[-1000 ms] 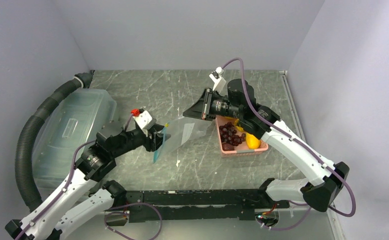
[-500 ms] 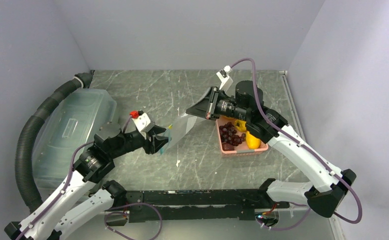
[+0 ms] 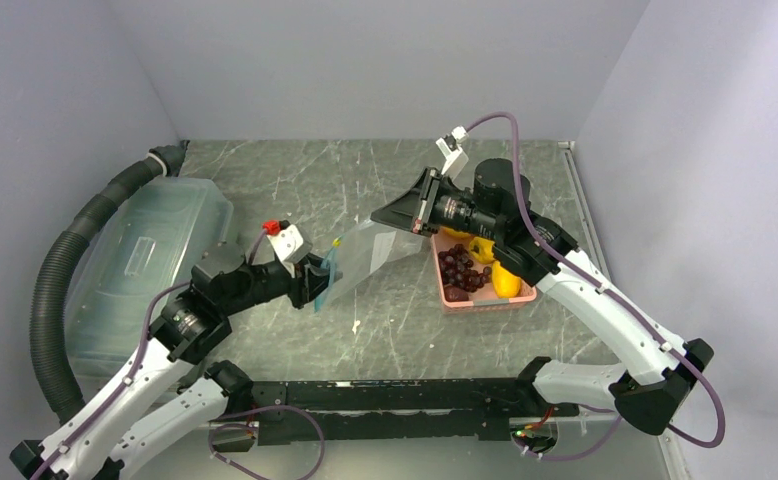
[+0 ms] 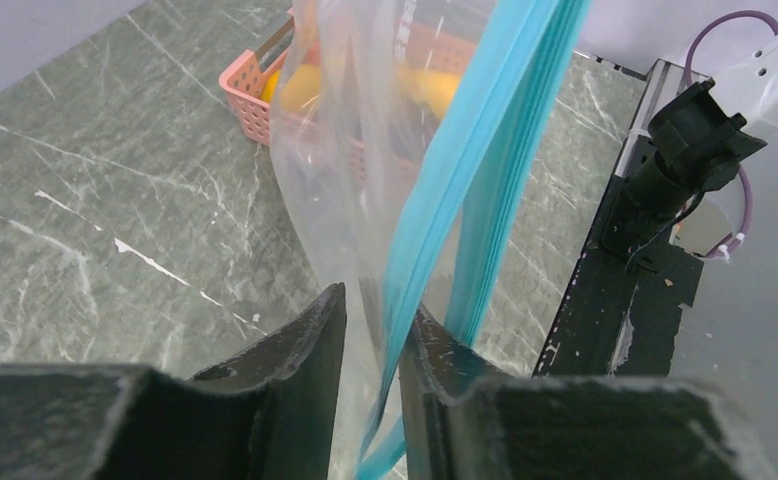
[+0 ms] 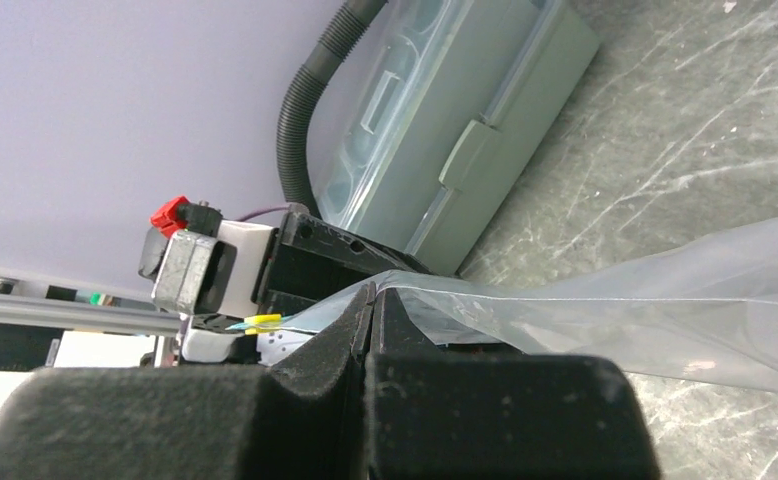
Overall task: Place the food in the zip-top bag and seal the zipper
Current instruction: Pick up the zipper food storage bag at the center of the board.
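As my left gripper [image 4: 375, 310] narrows from where it stood a moment ago, the zipper [image 4: 465, 150] runs between its fingers. A sliver of gap shows, so I cannot tell whether they pinch yet. My right gripper [image 5: 373, 310] is clamped on the zip-top bag [image 3: 365, 258], which hangs stretched between us. The food [image 3: 462, 270] waits in the pink basket [image 3: 485, 303], so the bag probably gets opened next.

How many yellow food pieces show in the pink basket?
3. One yellow piece lies in the near right corner of the pink basket, beside the grape bunch; two others lie farther back, by the right arm. More may be hidden under that arm.
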Controlling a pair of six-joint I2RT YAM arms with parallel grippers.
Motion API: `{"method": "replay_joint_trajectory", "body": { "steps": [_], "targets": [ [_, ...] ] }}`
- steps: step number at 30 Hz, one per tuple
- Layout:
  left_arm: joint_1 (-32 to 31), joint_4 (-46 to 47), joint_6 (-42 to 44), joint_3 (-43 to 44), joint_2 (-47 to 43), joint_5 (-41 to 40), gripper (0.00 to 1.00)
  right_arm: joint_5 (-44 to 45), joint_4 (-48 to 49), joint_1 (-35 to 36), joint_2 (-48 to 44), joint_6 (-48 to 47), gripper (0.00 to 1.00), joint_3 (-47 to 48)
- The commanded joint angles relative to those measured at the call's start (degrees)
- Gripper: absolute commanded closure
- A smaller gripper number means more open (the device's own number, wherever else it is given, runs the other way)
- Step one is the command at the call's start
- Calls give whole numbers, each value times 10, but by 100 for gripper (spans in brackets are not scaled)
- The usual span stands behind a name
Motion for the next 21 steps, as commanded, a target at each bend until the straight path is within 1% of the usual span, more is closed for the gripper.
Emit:
{"method": "replay_joint_trajectory", "body": {
  "steps": [1,4,5,6,14,19,21],
  "targets": [
    [-2,27,-8,8,7,16,74,0,37,2,-5,14,100,33],
    [-2,23,-4,12,10,21,90,2,33,2,-5,13,100,36],
    [-2,21,-4,13,10,21,98,3,31,2,-5,11,100,36],
    [-2,20,-5,14,11,19,100,6,29,3,-7,9,100,34],
    [-2,17,-28,12,-4,-10,100,25,20,2,-19,2,100,-5],
    [-2,-26,-35,44,27,-26,100,44,-4,1,-26,-13,100,-21],
    [-2,-53,-35,65,48,-32,100,47,-13,0,-25,-19,98,-24]
  ]
}}
